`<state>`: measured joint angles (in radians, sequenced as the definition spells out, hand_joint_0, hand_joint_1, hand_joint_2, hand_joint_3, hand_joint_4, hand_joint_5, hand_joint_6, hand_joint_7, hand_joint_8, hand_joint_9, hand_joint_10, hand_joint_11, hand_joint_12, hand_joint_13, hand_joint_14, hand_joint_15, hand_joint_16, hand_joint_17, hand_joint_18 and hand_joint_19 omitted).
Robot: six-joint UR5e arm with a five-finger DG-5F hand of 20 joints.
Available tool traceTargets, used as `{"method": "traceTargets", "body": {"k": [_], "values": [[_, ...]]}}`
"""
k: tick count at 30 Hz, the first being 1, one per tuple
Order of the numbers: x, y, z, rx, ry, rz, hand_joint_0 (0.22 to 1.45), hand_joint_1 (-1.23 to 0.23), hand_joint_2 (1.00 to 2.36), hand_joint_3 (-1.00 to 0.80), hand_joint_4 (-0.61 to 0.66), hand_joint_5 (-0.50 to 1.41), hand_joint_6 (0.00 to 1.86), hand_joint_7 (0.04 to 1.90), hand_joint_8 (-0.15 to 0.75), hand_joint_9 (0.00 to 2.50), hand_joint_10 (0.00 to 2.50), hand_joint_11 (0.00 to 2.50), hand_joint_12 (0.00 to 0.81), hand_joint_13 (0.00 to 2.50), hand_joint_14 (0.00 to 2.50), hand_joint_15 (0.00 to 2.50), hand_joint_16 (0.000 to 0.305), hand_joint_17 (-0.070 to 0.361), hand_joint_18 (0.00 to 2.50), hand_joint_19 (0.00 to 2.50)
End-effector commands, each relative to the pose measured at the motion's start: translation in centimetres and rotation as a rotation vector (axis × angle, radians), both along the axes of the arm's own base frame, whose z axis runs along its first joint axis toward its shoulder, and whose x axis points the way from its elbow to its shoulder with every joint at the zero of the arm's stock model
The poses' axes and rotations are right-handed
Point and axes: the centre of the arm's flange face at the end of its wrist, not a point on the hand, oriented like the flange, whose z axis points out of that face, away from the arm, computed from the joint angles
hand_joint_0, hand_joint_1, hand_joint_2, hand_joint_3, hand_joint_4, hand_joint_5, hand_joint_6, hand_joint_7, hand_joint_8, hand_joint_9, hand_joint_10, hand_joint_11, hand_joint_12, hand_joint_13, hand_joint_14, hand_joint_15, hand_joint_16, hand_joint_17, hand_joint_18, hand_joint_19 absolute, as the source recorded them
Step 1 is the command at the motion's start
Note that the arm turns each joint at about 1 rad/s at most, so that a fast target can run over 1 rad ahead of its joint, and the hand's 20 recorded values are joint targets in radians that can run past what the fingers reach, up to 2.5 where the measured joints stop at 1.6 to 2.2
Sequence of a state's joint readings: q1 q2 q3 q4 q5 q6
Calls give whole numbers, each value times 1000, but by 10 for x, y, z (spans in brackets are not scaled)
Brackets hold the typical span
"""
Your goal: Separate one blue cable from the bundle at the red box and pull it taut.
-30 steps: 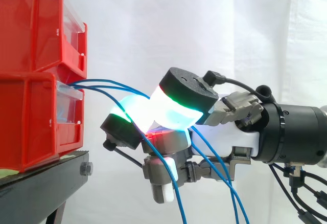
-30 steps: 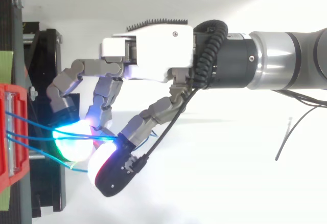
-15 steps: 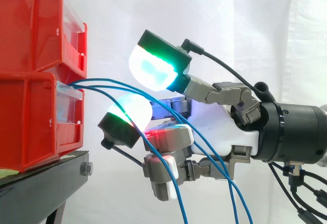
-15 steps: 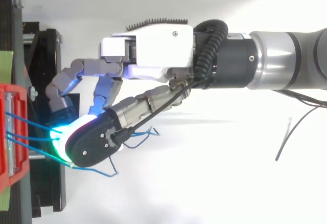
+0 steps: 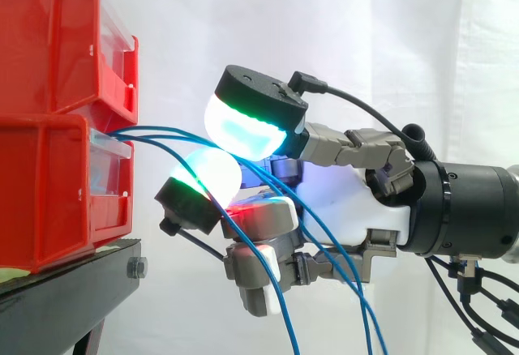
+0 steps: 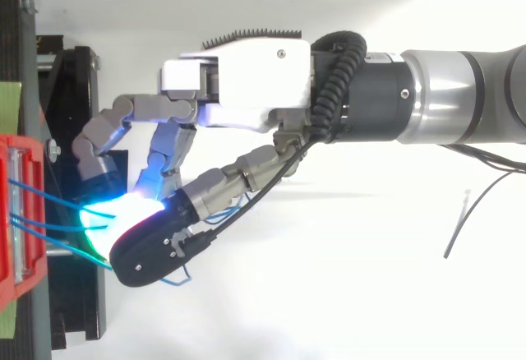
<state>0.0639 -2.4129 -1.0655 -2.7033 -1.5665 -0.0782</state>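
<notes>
Fingers (image 5: 243, 124) of the robot hand (image 6: 246, 80) curl round the blue cables (image 5: 162, 129) at centre frame. One green-and-cyan pad sits close over a second, white-green pad (image 5: 207, 175), and the strands pass between the two. The cables leave the front of the lower red box (image 5: 57, 193) at the left, arc rightward through the hand and droop in loose curves off the bottom edge. That box carries an upper red box (image 5: 49, 39), and both stand on a black stand (image 5: 73, 290) at lower left, before a white curtain (image 5: 365, 47).
</notes>
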Motion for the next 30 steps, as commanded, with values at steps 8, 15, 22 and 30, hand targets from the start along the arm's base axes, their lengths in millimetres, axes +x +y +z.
{"method": "traceTargets", "body": {"k": [8,15,22,30], "values": [[1,1,1,-3,-3,1,556,-702,1000,-500,145,-162,844,1142,276,1163,23,1371,357,1089,29,874,51,115,894,866],[0,1,1,-5,-2,1,583,-386,1000,-500,130,-146,830,1163,268,1207,23,1355,348,1118,27,880,49,111,903,895],[0,1,1,-5,0,1,589,-692,1017,-222,126,-150,833,1200,278,1173,25,1363,363,1107,28,885,52,117,905,893],[0,1,1,-5,0,1,629,-858,1020,-141,42,-172,860,1211,263,1105,24,1343,353,1056,29,897,51,115,860,890]]}}
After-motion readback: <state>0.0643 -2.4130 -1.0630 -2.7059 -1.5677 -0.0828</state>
